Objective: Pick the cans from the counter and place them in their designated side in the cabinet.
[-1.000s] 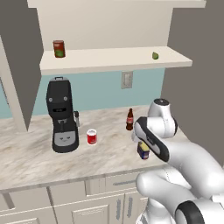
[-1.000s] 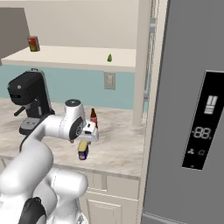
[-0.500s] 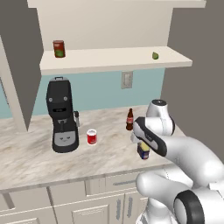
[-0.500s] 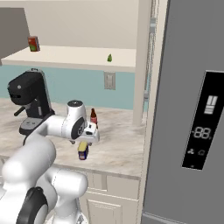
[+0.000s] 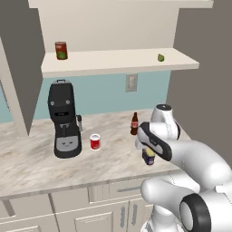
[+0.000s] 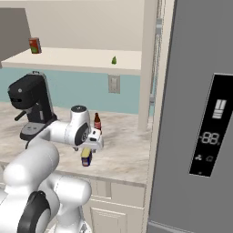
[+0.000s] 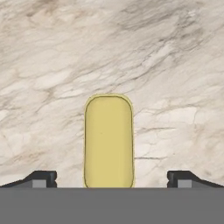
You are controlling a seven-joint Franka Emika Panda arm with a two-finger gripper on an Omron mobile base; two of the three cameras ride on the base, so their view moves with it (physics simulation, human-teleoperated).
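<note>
The dark blue can with a yellow top (image 5: 149,157) stands on the beige counter (image 5: 36,163) near its front edge. My gripper (image 5: 146,149) hangs just above it, pointing down, and the arm partly hides the can. In the hand view the yellow top (image 7: 108,140) lies between the two spread fingertips (image 7: 43,178), with the jaws wide and nothing gripped. From the right the blue can (image 6: 86,157) sits under the gripper (image 6: 87,149). The red can with a white band (image 5: 94,142) stands to the left. Above, the cabinet shelf (image 5: 118,61) runs across the wall.
A black coffee machine (image 5: 63,120) stands left of the red can. A brown bottle (image 5: 134,123) is just behind the hand. On the shelf sit a dark red can (image 5: 60,50) and a small green thing (image 5: 160,57). A tall grey fridge (image 6: 200,113) bounds the right.
The hand has sunk a little toward the blue can and the arm has settled lower. The jaws have stayed open and the cans have not moved.
</note>
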